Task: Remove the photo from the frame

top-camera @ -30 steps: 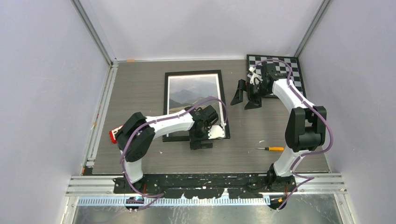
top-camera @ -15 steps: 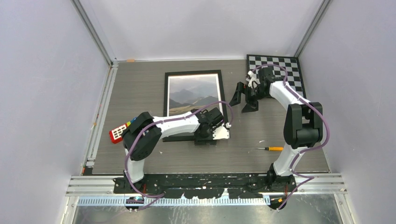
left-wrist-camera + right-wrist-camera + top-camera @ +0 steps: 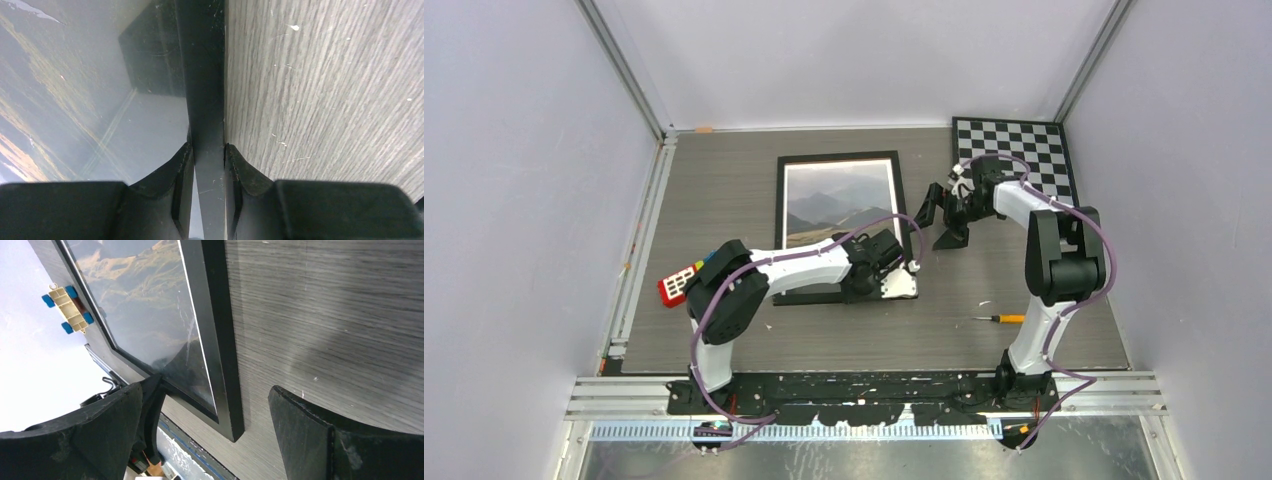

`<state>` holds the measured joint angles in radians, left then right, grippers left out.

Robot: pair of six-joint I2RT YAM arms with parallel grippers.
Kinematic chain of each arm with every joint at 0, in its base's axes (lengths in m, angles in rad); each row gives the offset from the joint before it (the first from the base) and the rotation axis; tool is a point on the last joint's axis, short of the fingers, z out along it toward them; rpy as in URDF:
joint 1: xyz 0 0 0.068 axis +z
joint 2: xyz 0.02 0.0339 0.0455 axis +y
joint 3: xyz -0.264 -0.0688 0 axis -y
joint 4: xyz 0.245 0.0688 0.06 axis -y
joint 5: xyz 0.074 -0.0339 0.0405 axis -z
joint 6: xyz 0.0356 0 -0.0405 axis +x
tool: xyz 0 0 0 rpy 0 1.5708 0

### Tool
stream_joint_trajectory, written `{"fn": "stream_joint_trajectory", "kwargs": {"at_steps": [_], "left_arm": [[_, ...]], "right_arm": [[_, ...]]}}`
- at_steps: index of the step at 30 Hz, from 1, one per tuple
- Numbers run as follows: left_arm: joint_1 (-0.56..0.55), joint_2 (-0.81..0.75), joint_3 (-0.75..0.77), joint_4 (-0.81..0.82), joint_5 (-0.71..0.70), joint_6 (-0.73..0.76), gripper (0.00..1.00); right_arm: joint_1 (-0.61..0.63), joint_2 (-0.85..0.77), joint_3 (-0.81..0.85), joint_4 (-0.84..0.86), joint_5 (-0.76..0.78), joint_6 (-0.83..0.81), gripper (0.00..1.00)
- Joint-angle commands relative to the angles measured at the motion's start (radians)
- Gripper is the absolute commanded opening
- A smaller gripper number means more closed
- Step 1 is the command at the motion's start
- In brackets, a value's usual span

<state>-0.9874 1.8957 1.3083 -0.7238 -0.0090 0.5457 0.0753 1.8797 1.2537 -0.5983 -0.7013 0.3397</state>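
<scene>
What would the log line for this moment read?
left hand: shut on frame, near rail | right hand: open, beside frame | photo: in frame

A grey wood-grain worktop (image 3: pixel 724 190) fills a small enclosed cell, seen from above. Plain, pale lilac-grey panels close it in: a back wall (image 3: pixel 854 60), a left wall (image 3: pixel 514 200) and a right wall (image 3: pixel 1184 200). Slanting aluminium posts (image 3: pixel 624 65) mark the rear corners. An aluminium rail (image 3: pixel 639 250) runs along the worktop's left edge, and a wider slotted rail (image 3: pixel 624 395) crosses its near edge, with a sheet of brushed metal (image 3: pixel 1124 455) below it. A small orange tab (image 3: pixel 703 129) sits at the back edge near the left corner. The light is even and diffuse and the shadows are soft. Up close, the worktop's fine grain carries pale flecks (image 3: pixel 295 27).
</scene>
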Motion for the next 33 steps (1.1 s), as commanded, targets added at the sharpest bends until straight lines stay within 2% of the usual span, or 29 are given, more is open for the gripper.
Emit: {"fn": "stream_joint_trajectory", "kwargs": {"at_steps": [1, 9, 15, 19, 22, 24, 33], "left_arm": [[-0.011, -0.076, 0.043, -0.039, 0.094, -0.021, 0.0], [0.012, -0.138, 0.074, -0.07, 0.144, -0.044, 0.0], [0.042, -0.204, 0.064, -0.035, 0.196, -0.058, 0.0], [0.046, -0.23, 0.058, -0.012, 0.188, -0.043, 0.0], [0.055, -0.242, 0.058, 0.018, 0.18, -0.061, 0.0], [0.061, -0.243, 0.06, 0.03, 0.174, -0.08, 0.0], [0.108, -0.245, 0.065, 0.09, 0.157, -0.145, 0.0]], "right_arm": [[-0.003, 0.017, -0.02, 0.07, -0.038, 0.047, 0.99], [-0.003, 0.062, -0.055, 0.136, -0.12, 0.098, 0.99], [0.007, 0.067, -0.134, 0.333, -0.242, 0.247, 0.95], [0.039, 0.088, -0.152, 0.422, -0.287, 0.345, 0.94], [0.063, 0.083, -0.2, 0.574, -0.319, 0.472, 0.91], [0.075, 0.074, -0.211, 0.617, -0.324, 0.508, 0.9], [0.081, 0.047, -0.24, 0.678, -0.372, 0.602, 0.8]]}}
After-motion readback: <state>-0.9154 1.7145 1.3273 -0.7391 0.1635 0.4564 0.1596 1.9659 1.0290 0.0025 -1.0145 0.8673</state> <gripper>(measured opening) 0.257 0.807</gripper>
